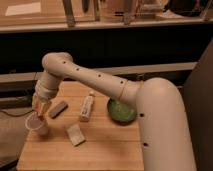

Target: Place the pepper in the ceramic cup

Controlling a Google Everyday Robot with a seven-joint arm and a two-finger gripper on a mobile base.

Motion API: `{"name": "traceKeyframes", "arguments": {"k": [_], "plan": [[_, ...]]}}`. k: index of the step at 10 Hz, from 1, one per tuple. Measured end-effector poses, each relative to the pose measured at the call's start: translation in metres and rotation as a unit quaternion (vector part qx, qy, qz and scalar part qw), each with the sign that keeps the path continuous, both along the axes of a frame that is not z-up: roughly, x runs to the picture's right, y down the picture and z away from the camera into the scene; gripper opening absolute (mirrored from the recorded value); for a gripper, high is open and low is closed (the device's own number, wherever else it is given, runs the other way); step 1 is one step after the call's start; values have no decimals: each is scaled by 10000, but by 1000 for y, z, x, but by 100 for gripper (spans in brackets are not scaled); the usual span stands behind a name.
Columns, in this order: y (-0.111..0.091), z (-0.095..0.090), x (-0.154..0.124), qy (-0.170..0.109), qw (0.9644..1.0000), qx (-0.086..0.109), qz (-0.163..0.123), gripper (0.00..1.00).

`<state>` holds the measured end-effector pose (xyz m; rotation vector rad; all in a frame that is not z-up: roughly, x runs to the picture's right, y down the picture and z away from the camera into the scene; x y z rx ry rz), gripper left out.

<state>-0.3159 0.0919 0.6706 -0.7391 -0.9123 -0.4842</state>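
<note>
The off-white ceramic cup (38,125) stands upright near the left edge of the wooden table (105,150). My gripper (40,109) points down directly over the cup's rim. It is shut on the small orange-red pepper (39,114), which hangs from the fingertips with its lower end at the cup's mouth. The white arm reaches in from the right, across the table.
A dark bar (58,108) lies just right of the gripper. A pale tube-like object (87,106) lies mid-table. A green bowl (121,111) sits to the right, by the arm. A pale wedge-shaped block (76,134) lies in front, right of the cup.
</note>
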Motion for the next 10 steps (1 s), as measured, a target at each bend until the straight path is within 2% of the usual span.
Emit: {"name": "traceKeyframes", "arguments": {"k": [3, 5, 8, 10], "plan": [[3, 4, -6, -40, 9998, -93, -174, 2], [6, 5, -15, -159, 9988, -215, -414, 19], [10, 8, -24, -289, 9960, -414, -734, 52], [10, 9, -22, -301, 9961, -418, -719, 72]]}}
